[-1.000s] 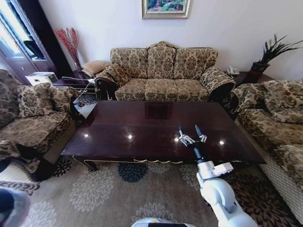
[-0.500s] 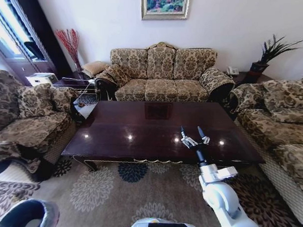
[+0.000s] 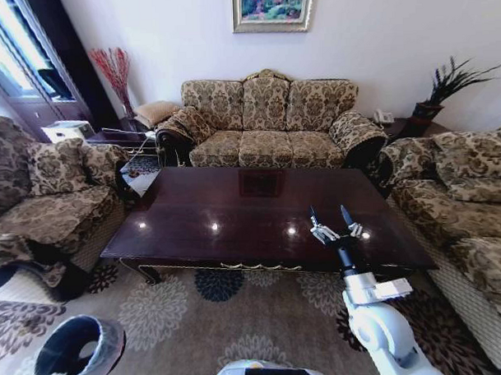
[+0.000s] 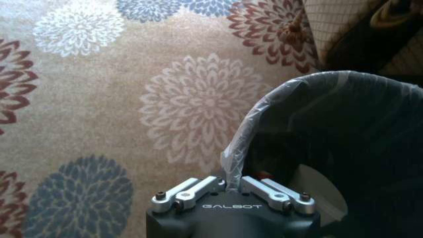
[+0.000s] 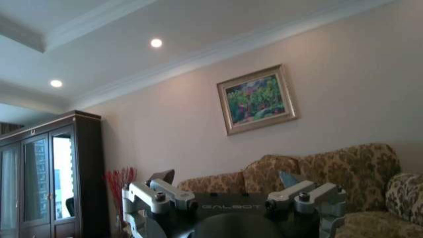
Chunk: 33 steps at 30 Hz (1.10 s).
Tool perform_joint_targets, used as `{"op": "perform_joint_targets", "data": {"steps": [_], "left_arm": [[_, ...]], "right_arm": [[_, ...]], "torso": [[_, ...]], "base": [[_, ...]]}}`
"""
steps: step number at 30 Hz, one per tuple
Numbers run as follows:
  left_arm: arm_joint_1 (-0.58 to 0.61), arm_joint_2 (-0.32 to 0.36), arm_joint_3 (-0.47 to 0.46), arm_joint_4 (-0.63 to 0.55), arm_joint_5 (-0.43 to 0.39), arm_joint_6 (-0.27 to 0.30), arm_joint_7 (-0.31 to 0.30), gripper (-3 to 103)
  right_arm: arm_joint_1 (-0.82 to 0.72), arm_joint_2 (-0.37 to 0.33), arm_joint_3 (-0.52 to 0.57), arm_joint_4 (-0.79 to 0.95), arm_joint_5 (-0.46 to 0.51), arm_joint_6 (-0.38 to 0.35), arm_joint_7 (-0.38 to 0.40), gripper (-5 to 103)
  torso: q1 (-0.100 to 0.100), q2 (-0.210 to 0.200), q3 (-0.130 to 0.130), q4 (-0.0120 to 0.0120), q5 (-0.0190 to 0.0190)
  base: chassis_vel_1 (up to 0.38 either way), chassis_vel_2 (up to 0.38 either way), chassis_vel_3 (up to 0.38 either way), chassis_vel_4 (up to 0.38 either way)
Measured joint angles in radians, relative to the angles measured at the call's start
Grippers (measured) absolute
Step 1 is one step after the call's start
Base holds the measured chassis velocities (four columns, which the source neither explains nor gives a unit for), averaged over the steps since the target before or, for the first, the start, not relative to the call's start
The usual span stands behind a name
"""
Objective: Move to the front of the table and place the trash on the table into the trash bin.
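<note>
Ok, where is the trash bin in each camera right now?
Head view: trash bin bottom left, over the floral carpet.
Left wrist view: right side, liner rim pinched in the left gripper.
Right wrist view: aims at the painting and sofa.
Shared landmark: the floral carpet, head and left wrist views.

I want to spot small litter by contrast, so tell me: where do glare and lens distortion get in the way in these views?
Head view: bright ceiling-light spots glare on the glossy dark brown table, and the wide lens bows the walls and window. Right wrist view: two recessed lights shine, without washing out the wall. Left wrist view: even, soft light on the bag-lined black bin.
</note>
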Motion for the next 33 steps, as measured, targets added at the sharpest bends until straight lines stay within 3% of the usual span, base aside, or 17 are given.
{"op": "perform_joint_targets", "data": {"steps": [3, 5, 14, 33], "left_arm": [[0.001, -0.006, 0.012, 0.045, 0.039, -0.004, 0.035, 0], [0.005, -0.021, 0.028, 0.077, 0.073, -0.02, 0.098, 0], [0.007, -0.049, 0.054, 0.088, 0.104, -0.027, 0.167, 0], [-0.023, -0.051, 0.076, 0.121, 0.116, -0.033, 0.176, 0]], "right_arm": [[0.002, 0.0, -0.003, 0.0, 0.001, 0.002, 0.033, 100], [0.003, 0.004, -0.002, 0.002, 0.0, 0.013, 0.057, 100], [-0.019, 0.011, 0.01, 0.014, -0.026, 0.027, 0.064, 100], [-0.04, 0.019, 0.011, 0.03, -0.03, 0.049, 0.063, 100]], "torso": [[0.0, 0.0, 0.0, 0.0001, 0.0], [0.0, 0.0, 0.0, -0.0009, -0.0006], [0.0, 0.0, 0.0, -0.001, -0.0002], [0.0, 0.0, 0.0, -0.0007, -0.0006]], "base": [[0.0, 0.0, 0.0, 0.0], [0.0, 0.0, 0.0, 0.0], [0.0, 0.0, 0.0, 0.0], [0.06, 0.063, -0.062, -0.066]]}}
